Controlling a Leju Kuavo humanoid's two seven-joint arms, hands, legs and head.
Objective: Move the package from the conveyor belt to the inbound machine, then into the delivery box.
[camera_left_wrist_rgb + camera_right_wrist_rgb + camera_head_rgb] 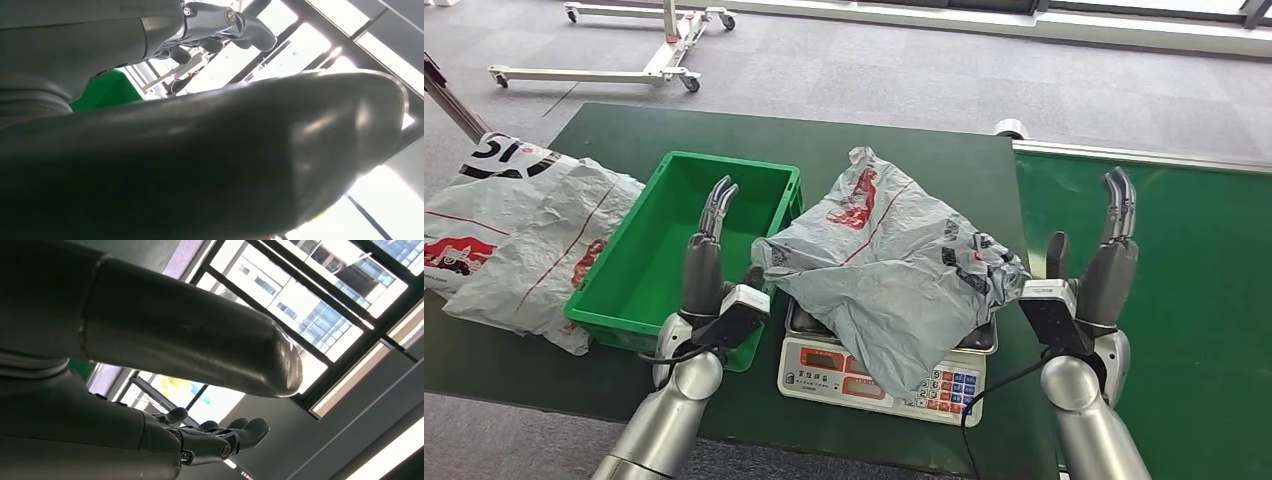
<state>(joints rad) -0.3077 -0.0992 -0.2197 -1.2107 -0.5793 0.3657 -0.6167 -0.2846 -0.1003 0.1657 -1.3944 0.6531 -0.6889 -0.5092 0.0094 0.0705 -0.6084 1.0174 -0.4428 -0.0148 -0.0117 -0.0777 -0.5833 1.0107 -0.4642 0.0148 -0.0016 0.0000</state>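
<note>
a: where does the package (889, 262) lie?
b: it lies crumpled on the scale (879, 378), draped over the pan and part of the keypad, at about 3 o'clock on the dark green table (944, 165).
a: and the hands?
b: the left hand (709, 255) stands upright at 9 o'clock of the package, over the green crate (624, 290), fingers straight and empty. the right hand (1104, 255) stands at 3 o'clock, beside the conveyor belt (1184, 260), fingers extended, holding nothing.
a: anything else?
b: another bag (514, 235) lies at 9 o'clock of the crate.
</note>
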